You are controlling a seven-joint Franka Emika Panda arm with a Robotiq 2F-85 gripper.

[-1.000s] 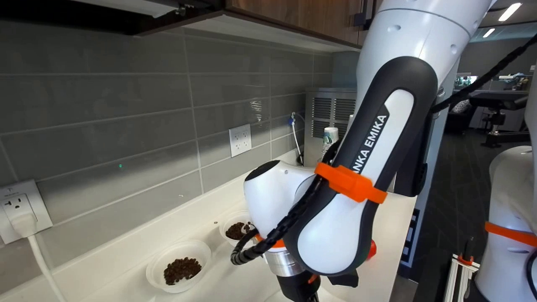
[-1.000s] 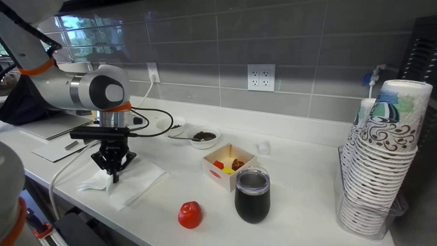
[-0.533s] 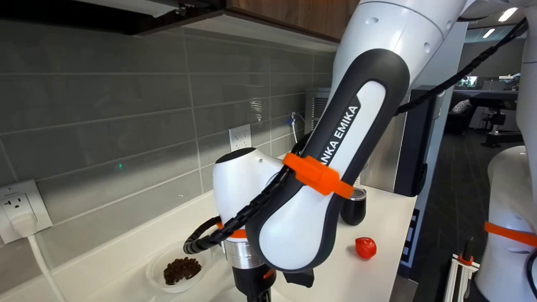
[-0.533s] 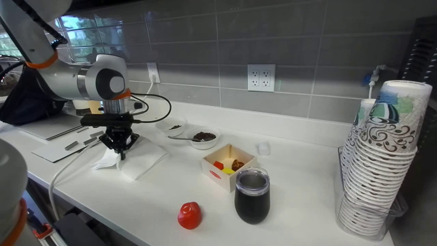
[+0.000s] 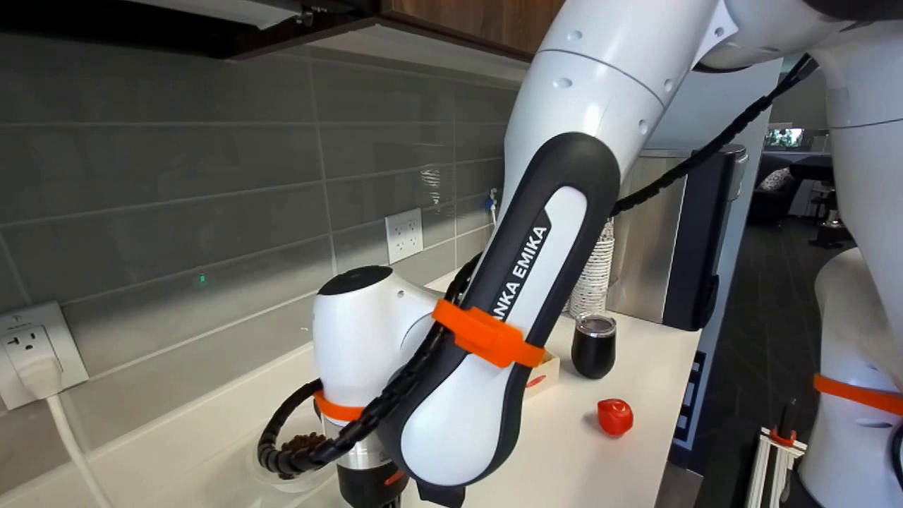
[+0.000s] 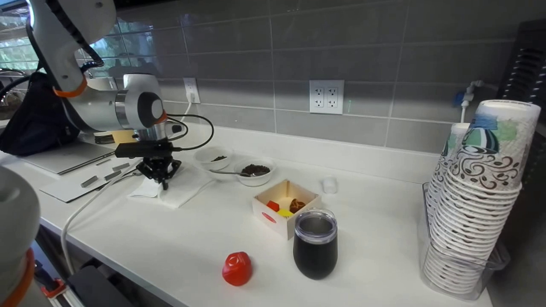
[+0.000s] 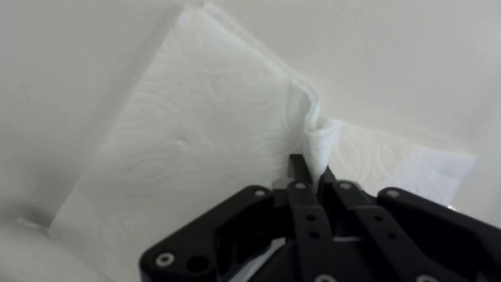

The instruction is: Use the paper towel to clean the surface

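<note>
Pincer and paper towel have slid toward the far wall; a fold is clamped in its grip, the rest spread on the counter near the left bowl. Sweeping farther could shove that bowl or, drifting right, catch the jutting spoon.

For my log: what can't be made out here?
Wrist view: countertop beneath the paper towel, covered by it.
Wrist view: paper towel's part behind the jaws, hidden by the gripper.
Wrist view: blurred white shape, cut off at lower left.
In an exterior view: a bowl, partly hidden by black cable and arm; gripper's lower end, cut off by the bottom edge.
</note>
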